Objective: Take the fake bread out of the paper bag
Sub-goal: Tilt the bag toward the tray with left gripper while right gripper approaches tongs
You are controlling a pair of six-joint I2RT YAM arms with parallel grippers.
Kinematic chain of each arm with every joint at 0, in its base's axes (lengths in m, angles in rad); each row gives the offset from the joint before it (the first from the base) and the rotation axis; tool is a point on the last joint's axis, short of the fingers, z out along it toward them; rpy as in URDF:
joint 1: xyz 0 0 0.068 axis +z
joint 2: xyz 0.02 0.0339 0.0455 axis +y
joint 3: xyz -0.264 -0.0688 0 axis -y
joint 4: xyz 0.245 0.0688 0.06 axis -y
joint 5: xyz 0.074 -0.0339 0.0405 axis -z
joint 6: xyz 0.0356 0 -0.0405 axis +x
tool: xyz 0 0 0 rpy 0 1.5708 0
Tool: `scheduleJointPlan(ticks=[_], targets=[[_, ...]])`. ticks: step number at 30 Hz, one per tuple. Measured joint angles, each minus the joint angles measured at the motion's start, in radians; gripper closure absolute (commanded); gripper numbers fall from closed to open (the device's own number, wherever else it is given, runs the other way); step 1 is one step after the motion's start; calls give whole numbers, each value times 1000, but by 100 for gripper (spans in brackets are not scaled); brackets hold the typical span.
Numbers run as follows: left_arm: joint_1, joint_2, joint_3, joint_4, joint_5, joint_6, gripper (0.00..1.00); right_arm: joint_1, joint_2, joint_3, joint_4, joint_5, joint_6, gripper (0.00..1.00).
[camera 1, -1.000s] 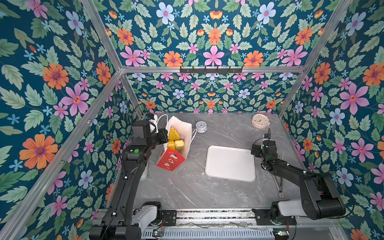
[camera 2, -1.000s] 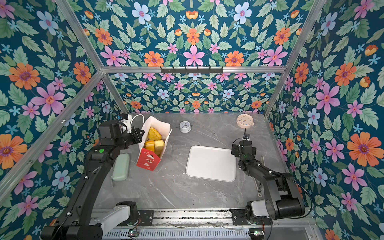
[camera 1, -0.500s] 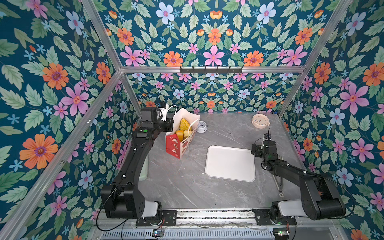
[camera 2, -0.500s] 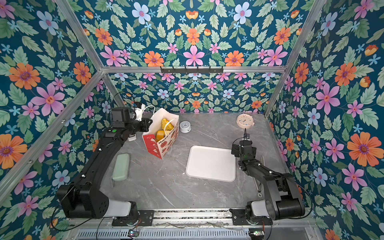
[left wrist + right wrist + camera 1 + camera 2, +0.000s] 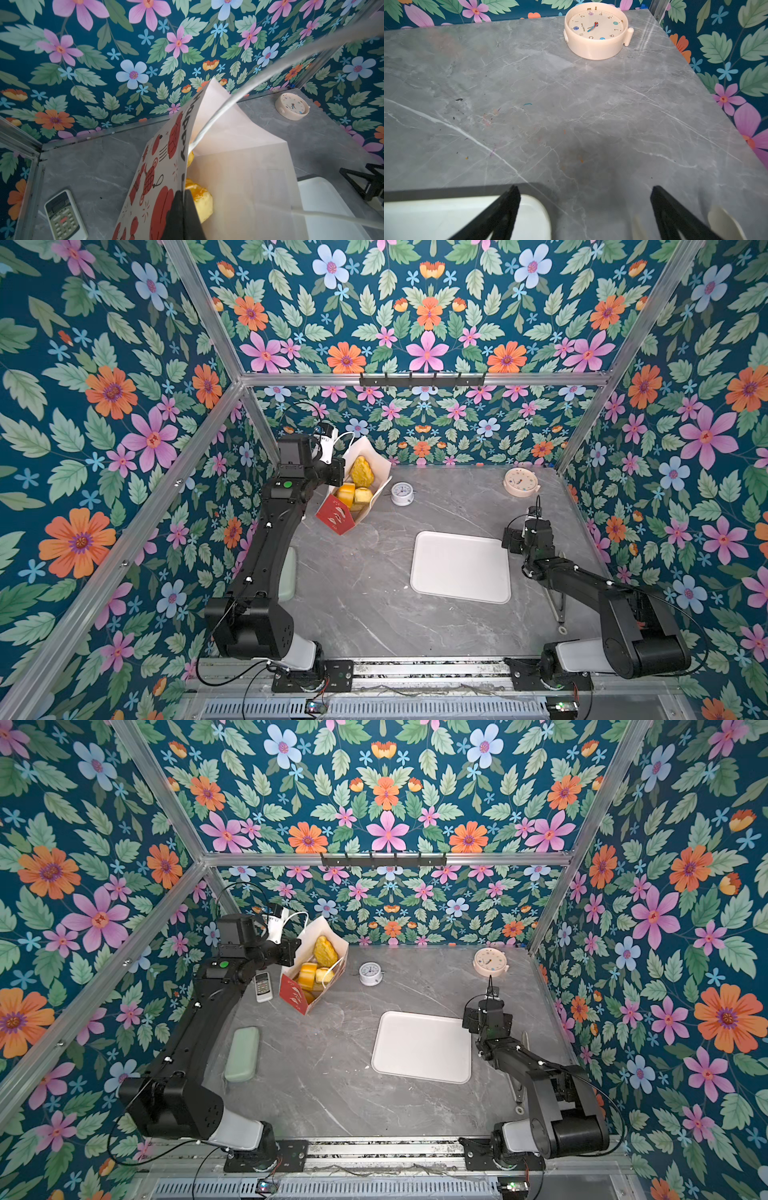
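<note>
The paper bag (image 5: 337, 515) (image 5: 297, 994), red below and white above, hangs tilted at the back left with its mouth facing up. My left gripper (image 5: 342, 472) (image 5: 296, 951) (image 5: 184, 193) is shut on the bag's white side wall (image 5: 158, 166) near the rim. Yellow pieces of fake bread (image 5: 361, 471) (image 5: 325, 951) lie inside the bag, and one lump (image 5: 203, 200) sits just beside my fingers. My right gripper (image 5: 509, 539) (image 5: 470, 1020) (image 5: 584, 189) stands open and empty, low over the table at the tray's far right corner.
A flat white tray (image 5: 457, 568) (image 5: 419, 1048) (image 5: 446, 214) lies right of centre. A small white dial (image 5: 402, 493) stands beside the bag and a cream clock (image 5: 520, 482) (image 5: 596, 31) at the back right. A remote (image 5: 263, 986) and a green case (image 5: 242, 1052) lie on the left.
My left arm has carried the bag back toward the rear wall and higher, and the bag has swung and tilted on the way. The right arm has not moved.
</note>
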Motion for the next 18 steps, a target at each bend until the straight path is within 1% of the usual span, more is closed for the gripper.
scheduleJointPlan(ticks=[3,7,14,18], targets=[[0,14,-3,-17,20,42,100,0,0,0,-1,0,0,1],[-6,18,-45,-49,49,89,100,0,1,0,-1,-1,0,1],[-53,7,-87,-63,72,113,100,0,3,2,-2,-1,2,1],[-83,-25,-143,-44,74,116,100,0,3,7,-8,-1,7,1]])
